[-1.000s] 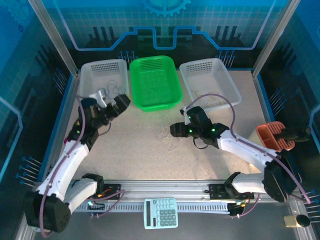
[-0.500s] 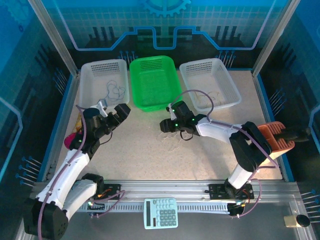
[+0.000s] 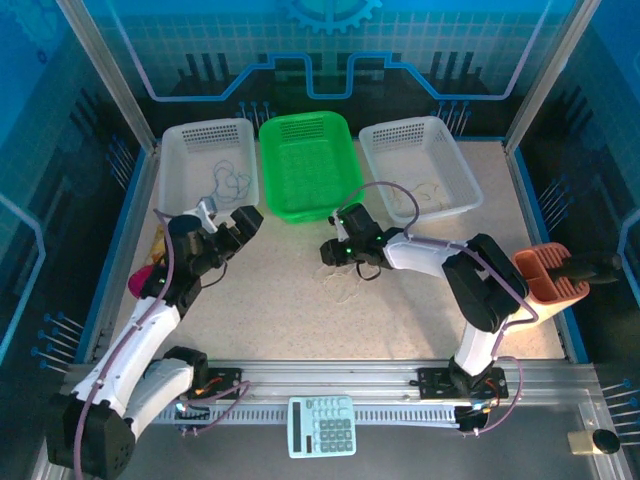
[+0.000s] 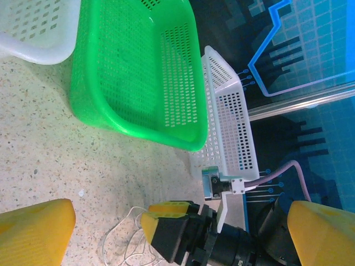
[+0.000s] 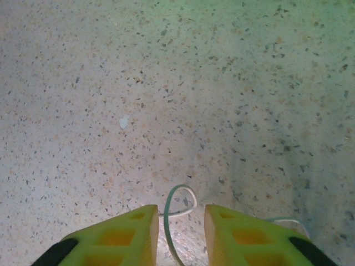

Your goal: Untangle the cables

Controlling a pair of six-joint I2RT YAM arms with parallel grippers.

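Note:
A small tangle of thin whitish cables (image 3: 345, 282) lies on the speckled table just in front of my right gripper (image 3: 327, 250). In the right wrist view, a blue-grey and white cable loop (image 5: 178, 200) curls on the table in the gap between the yellow fingers (image 5: 119, 238), which stand apart; the right gripper (image 5: 178, 221) is closing. My left gripper (image 3: 237, 224) hangs wide open over bare table, left of the tangle. Its wrist view shows its yellow fingers (image 4: 34, 233), the right gripper's fingers (image 4: 166, 219) and the whitish loops (image 4: 119, 244). More cables lie in the left basket (image 3: 230, 183) and the right basket (image 3: 425, 190).
A green basket (image 3: 305, 165) stands between two white baskets (image 3: 180, 150) (image 3: 455, 165) at the back. An orange holder (image 3: 545, 270) sits at the right edge and a pink object (image 3: 140, 282) at the left. A calculator (image 3: 322, 425) lies on the front rail.
My right gripper has swung left and come down at the tangle on the table. My left gripper has drawn back from the left basket, towards me.

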